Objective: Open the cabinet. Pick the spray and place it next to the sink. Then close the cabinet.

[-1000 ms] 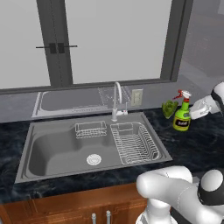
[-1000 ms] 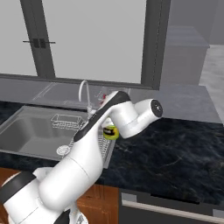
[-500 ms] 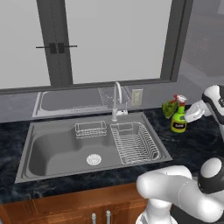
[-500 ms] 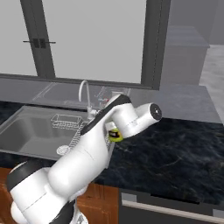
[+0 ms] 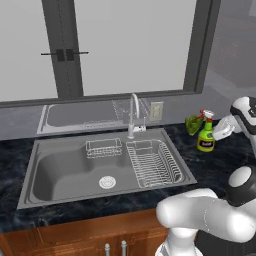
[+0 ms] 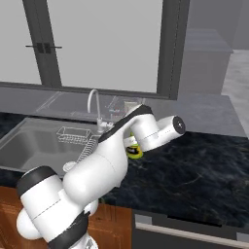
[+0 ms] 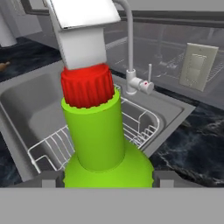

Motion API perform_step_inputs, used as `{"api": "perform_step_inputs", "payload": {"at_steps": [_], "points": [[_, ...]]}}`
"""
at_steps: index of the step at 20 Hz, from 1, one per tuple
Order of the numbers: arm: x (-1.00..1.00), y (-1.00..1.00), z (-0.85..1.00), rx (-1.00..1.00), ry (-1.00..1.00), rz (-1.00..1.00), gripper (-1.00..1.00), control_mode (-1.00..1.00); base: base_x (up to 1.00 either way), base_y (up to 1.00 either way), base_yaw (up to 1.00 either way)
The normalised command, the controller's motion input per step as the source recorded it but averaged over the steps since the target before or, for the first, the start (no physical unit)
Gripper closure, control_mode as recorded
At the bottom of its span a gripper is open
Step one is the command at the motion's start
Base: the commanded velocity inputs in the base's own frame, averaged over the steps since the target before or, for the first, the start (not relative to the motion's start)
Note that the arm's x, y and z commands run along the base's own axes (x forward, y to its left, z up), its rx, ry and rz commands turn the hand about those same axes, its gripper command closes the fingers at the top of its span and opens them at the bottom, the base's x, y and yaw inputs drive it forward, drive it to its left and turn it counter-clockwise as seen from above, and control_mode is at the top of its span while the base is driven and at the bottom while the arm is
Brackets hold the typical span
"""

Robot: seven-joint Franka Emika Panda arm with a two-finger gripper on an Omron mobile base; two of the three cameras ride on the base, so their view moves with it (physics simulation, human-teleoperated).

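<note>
The gripper (image 5: pixel 216 134) is out over the dark marbled desk (image 5: pixel 215 167), off the right-hand end of the sink (image 5: pixel 107 165), and the spray (image 5: pixel 205 136) stands upright between its fingers. In the hand view the two dark fingertips (image 7: pixel 49 179) sit either side of the green bottle's shoulder, right up against it, so the gripper is spread fairly wide with the bottle filling the gap. It is holding the bottle. Whether the bottle's base is in contact with the desk I could not swear to, even from the left base view.

From the gripper, the spray is directly in front and between the fingers, red collar and white trigger head uppermost. Beyond the bottle, farther from the gripper, is the sink with its wire dish rack (image 5: pixel 152 162) in the near half of the basin, and the chrome gooseneck faucet (image 5: pixel 134 115) rising at the back rim. A pale wall outlet (image 5: pixel 156 111) is on the back wall past the faucet. Just beside the bottle, on the side away from the gripper, lies a small green thing (image 5: pixel 192 124) on the desk; I cannot make out what it is.

In the right base view the white arm hides most of the spray (image 6: pixel 133 151), with just its yellow label peeping out below the forearm.
</note>
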Motion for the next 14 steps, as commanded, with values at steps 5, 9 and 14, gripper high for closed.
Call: {"api": "perform_step_inputs", "payload": {"at_steps": [5,9,14], "points": [[0.0,0.0,-0.28,0.0,0.0,0.02,1.0,-1.0,0.0,0.0,0.0],[0.0,0.0,-0.16,0.0,0.0,0.02,1.0,-1.0,0.0,0.0,0.0],[0.0,0.0,-0.19,0.0,0.0,0.0,1.0,-1.0,0.0,0.0,0.0]]}}
